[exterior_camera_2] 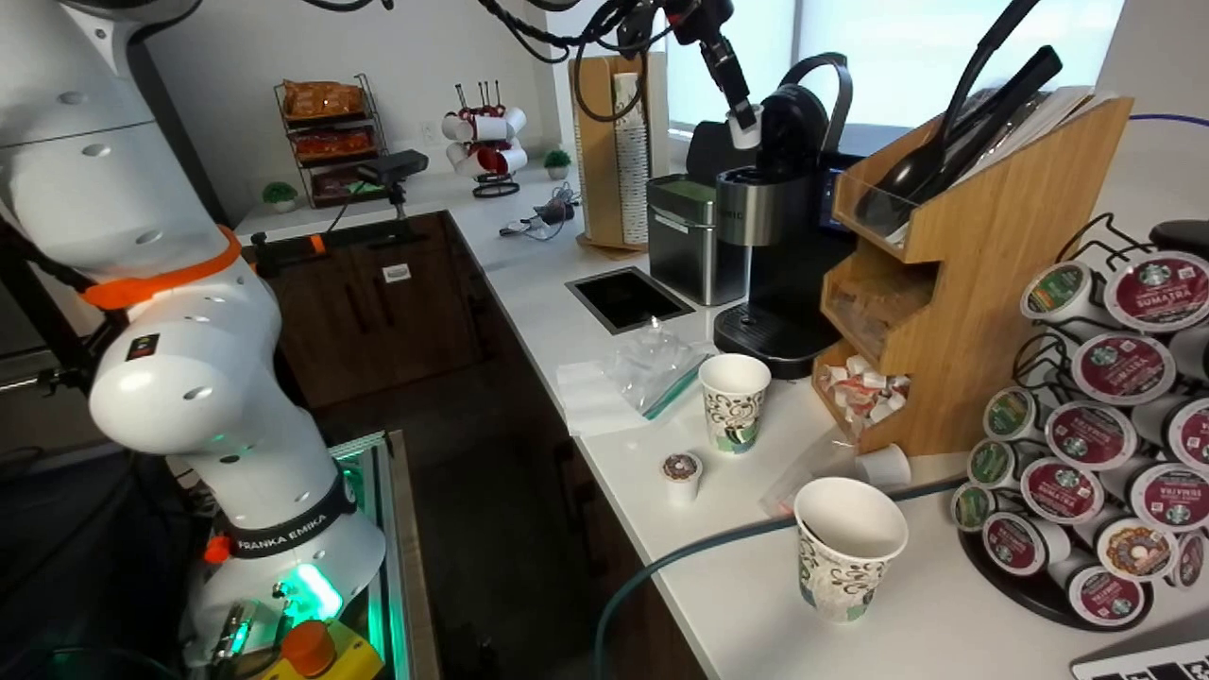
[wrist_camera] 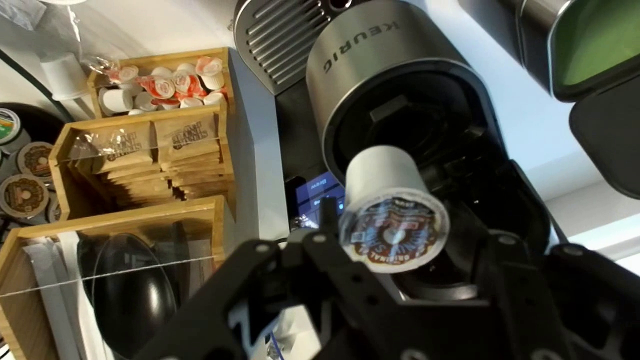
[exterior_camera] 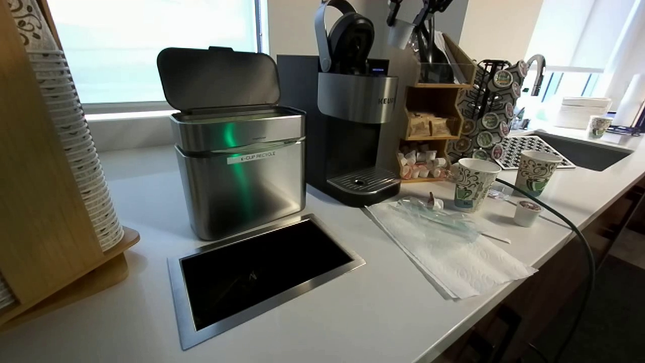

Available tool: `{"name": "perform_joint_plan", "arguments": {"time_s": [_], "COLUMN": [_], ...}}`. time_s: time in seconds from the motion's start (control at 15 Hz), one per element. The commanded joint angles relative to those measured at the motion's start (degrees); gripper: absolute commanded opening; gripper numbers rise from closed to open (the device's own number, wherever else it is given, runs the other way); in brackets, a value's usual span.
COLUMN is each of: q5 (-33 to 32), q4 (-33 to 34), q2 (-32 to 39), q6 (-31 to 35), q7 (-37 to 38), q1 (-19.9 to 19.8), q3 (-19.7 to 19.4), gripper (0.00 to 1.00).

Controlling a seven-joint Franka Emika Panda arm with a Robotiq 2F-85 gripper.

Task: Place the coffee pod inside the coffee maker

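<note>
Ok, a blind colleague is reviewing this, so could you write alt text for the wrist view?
A white coffee pod with a printed top, held in the gripper, is seen against the open Keurig coffee maker, not yet inside. At the picture's left, a wooden organizer holds small lidded cups and packets.

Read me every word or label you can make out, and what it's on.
"KEURIG": coffee maker
"Brew": screen
"ORIGINAL", probably "DONUT SHOP": held pod
"K-CUP RECYCLE": bin
"FRANKA EMIKA": arm band
"STARBUCKS": rack pods
"SUMATRA": rack pods
Apparently "SUGAR IN THE RAW": packets
Too small or blurred: the rest, including loose pod, cabinet label.
</note>
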Motion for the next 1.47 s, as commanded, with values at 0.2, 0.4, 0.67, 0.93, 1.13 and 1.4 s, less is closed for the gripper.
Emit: {"name": "perform_joint_plan", "arguments": {"time_s": [0.2, 0.4, 0.67, 0.93, 1.13, 1.4], "q5": [1.8, 2.4, 1.0, 0.1, -0.2, -2.4], "q4": [1.2, 1.0, 1.1, 1.6, 2.3, 3.2], "q2": [3.9, 4.8, 6.3, 7.3, 8.0, 8.8], "q6": [4.2, 5.9, 7.4, 7.2, 6.3, 4.2], "q7": [0.2, -0.1, 0.7, 1.1, 1.0, 1.3], "q1": [1.9, 2.4, 2.8, 3.1, 3.5, 4.1], "q3": [-1.0, -1.3, -1.7, -2.1, -2.4, -2.9], "gripper": [0.29, 0.29, 0.29, 0.29, 0.29, 0.29]}}
